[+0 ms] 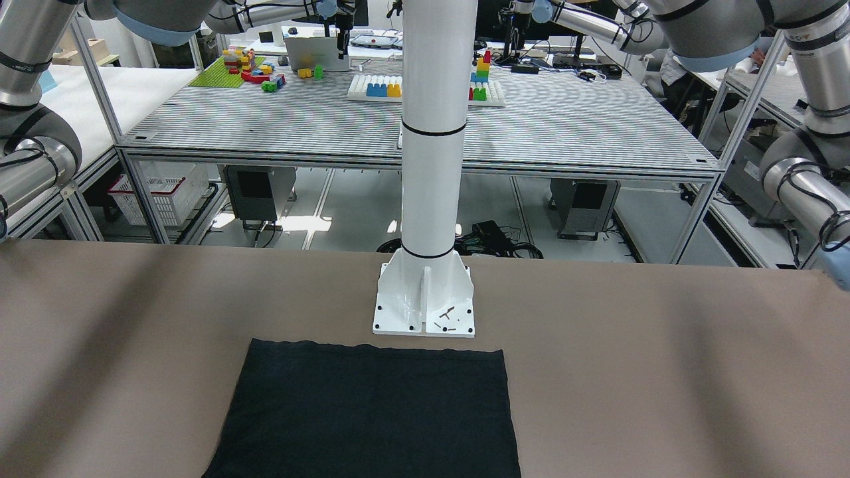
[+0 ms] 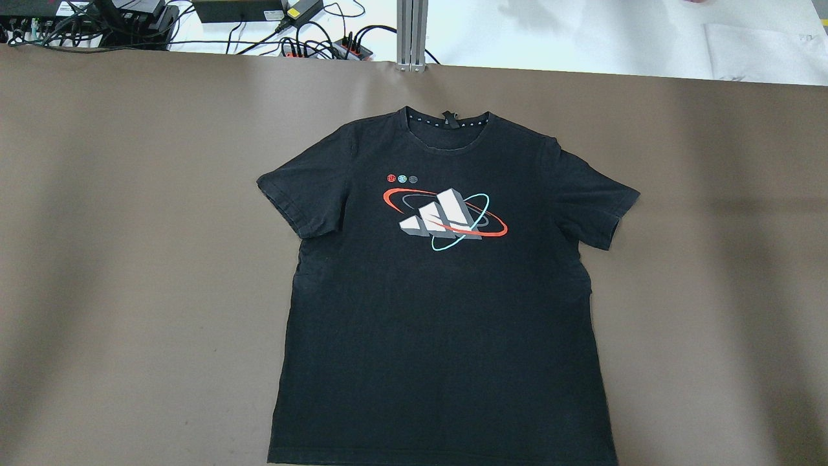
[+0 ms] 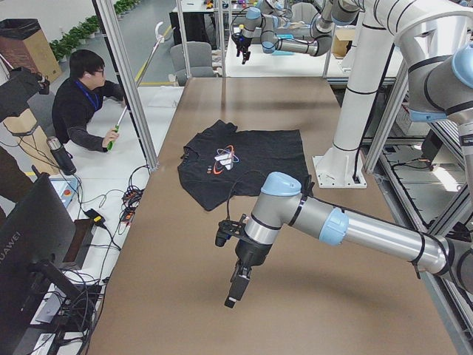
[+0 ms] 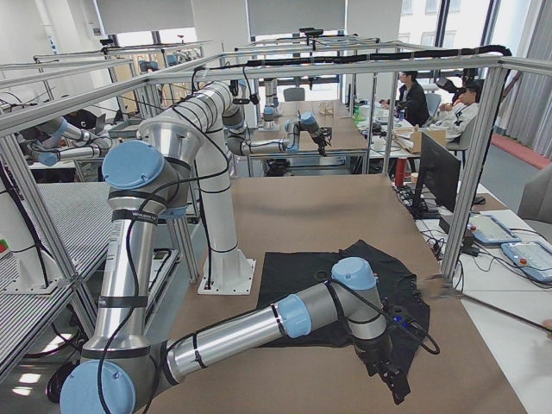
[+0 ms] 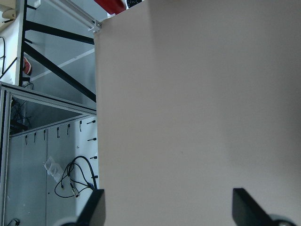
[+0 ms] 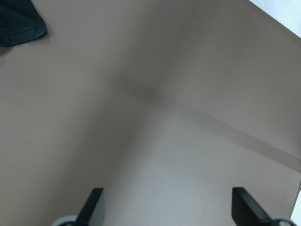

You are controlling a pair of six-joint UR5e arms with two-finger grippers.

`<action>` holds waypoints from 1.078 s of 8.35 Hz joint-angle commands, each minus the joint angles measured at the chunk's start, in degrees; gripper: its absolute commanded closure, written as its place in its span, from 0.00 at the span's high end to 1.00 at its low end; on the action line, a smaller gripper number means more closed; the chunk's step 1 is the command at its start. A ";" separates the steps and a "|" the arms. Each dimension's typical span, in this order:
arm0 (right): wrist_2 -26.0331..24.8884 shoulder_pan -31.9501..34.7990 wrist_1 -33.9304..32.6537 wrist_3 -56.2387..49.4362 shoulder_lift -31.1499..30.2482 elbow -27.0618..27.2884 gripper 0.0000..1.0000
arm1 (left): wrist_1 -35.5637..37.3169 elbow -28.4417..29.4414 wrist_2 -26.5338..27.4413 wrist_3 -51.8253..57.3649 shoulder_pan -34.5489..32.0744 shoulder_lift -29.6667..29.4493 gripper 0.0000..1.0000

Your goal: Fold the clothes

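The big brown table (image 2: 129, 259) is the work place. The black T-shirt (image 2: 440, 323) lies flat in the middle of it, picture side up. Its neck hole is far from the robot and its bottom hem is near the white base plate (image 1: 424, 312) of the post. I think it is spread out like this so both arms can reach it for a first fold. No fold is made yet.

There is lots of bare table on both sides of the shirt, so the arms have room to move. The short sleeves (image 2: 601, 207) stick out sideways and look like easy edges to grab.

The left gripper (image 5: 168, 192) hangs over bare table, fingers spread wide, holding nothing. The right gripper (image 6: 167, 190) hangs the same way, with a hemmed corner (image 6: 19, 23) of the shirt a little way off.
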 commanded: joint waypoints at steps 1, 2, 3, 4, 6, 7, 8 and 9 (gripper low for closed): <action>0.00 0.00 0.00 0.00 0.00 -0.13 0.94 | -0.11 2.21 0.25 0.08 -0.14 -1.54 0.95; 0.09 0.00 -0.09 0.00 0.00 -0.22 0.95 | -0.02 1.87 -0.28 -0.01 -0.06 -1.80 0.95; 0.09 0.00 -0.09 0.00 -0.09 -0.22 0.94 | 0.06 2.04 -0.37 -0.01 -0.05 -2.15 0.95; 0.09 0.00 -0.18 0.00 -0.18 -0.22 0.94 | -0.11 3.43 -0.20 0.08 0.03 -2.16 0.95; -0.35 0.00 0.09 -0.53 -1.40 -0.30 0.95 | -5.00 4.06 -1.24 0.25 -0.14 -1.29 0.95; -0.61 0.00 0.87 -0.18 -1.50 -0.31 0.94 | -5.99 4.32 -2.47 0.34 -0.06 -1.10 0.95; -0.70 -0.09 1.14 0.00 -1.24 -0.04 0.94 | -6.17 4.41 -3.96 0.78 0.12 -1.54 0.95; -0.96 -0.96 2.45 0.17 -1.06 -1.35 0.95 | -7.39 4.24 -5.80 0.87 1.95 -1.80 0.95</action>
